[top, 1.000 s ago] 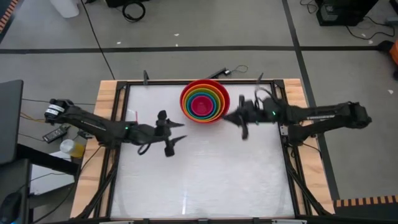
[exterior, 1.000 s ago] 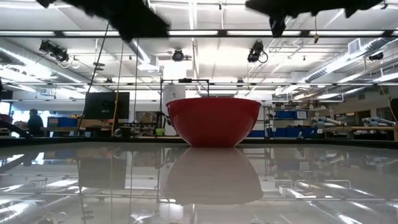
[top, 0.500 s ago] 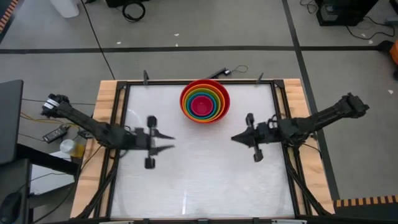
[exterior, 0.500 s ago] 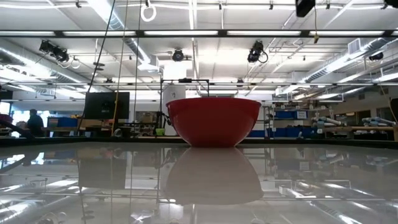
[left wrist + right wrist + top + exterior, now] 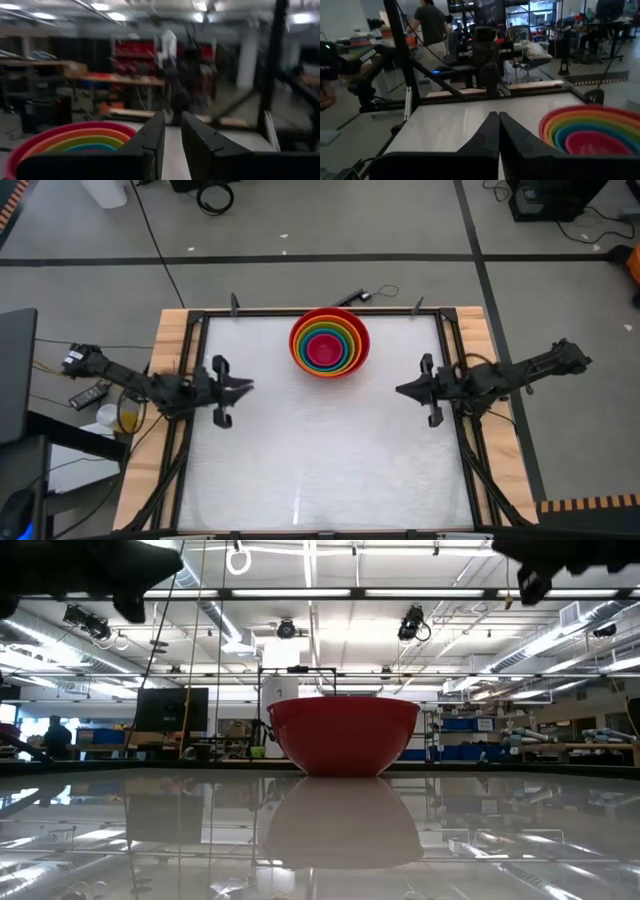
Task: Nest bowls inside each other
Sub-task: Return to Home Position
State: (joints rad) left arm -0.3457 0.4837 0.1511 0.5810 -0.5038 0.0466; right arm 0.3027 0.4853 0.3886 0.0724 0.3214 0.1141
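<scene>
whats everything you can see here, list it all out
bowls: one nested stack, red outermost, then orange, yellow, green, blue, small red innermost; far middle of the table
table: one, white top with wooden side edges and a black frame; under both arms
person: one, dark top; in the room beyond the table, seen in the right wrist view
monitor: one, dark; background left in the low view
left end effector: one, dark; near the table's left edge, empty, fingers slightly apart
right end effector: one, dark; near the table's right edge, empty, fingers shut
</scene>
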